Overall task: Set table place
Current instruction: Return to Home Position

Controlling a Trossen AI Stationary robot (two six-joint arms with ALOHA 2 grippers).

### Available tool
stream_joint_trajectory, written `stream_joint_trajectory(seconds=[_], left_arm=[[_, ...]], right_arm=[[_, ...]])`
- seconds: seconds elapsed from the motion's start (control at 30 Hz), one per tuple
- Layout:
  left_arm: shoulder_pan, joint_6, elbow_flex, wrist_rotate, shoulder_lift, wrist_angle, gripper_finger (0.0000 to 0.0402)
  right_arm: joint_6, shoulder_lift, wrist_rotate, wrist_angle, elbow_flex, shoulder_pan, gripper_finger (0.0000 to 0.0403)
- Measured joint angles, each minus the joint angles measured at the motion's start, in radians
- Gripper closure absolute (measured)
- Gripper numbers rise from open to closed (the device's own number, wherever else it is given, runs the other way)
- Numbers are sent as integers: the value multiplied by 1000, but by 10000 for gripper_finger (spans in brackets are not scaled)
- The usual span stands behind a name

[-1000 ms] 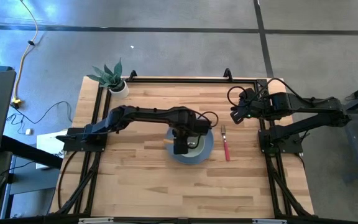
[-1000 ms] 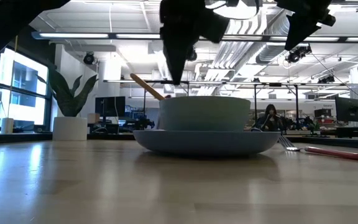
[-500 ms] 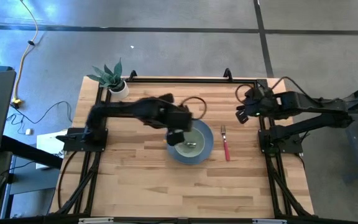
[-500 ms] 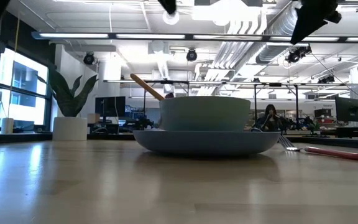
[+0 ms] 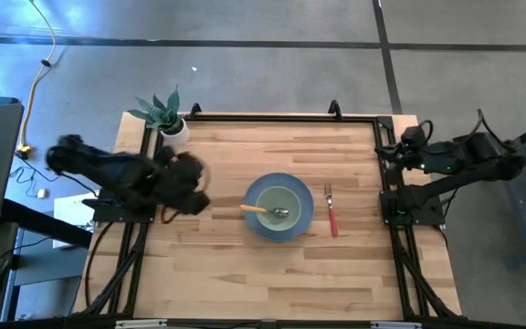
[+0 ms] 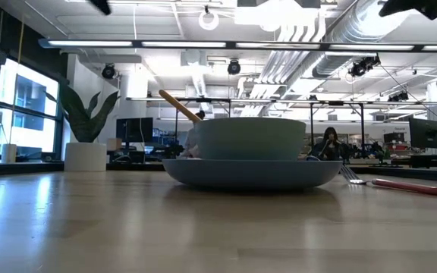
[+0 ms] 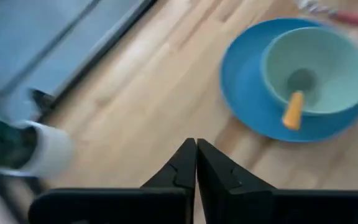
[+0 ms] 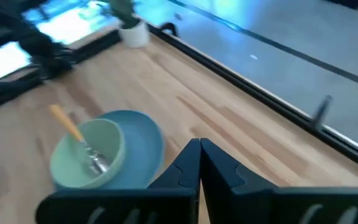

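Wooden table (image 5: 226, 274) bears bowl (image 5: 288, 196) on plate (image 5: 307, 216); left pincer (image 7: 196, 152) and right pincer (image 8: 200, 152) closed, empty.

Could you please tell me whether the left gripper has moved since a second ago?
Yes. In the high view the left gripper has pulled back from over the bowl to the table's left edge, near the potted plant.
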Motion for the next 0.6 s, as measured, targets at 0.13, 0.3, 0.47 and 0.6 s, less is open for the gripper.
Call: stream_joint_trajectory(seconds=[0.13, 0.3, 0.47, 0.6], left_arm=[[-104, -52, -363, -9, -259, 330, 401], [-130, 9, -769, -16, -532, 758, 401], [-71, 62, -1055, -9, -720, 1012, 401], [-2, 163, -1182, 68, -842, 1178, 402]], right_arm=[[-91, -86, -12, 148, -84, 47, 403], [-172, -235, -35, 383, -263, 75, 403], [-149, -408, -43, 572, -506, 75, 403], [-218, -559, -116, 853, -700, 73, 403]])
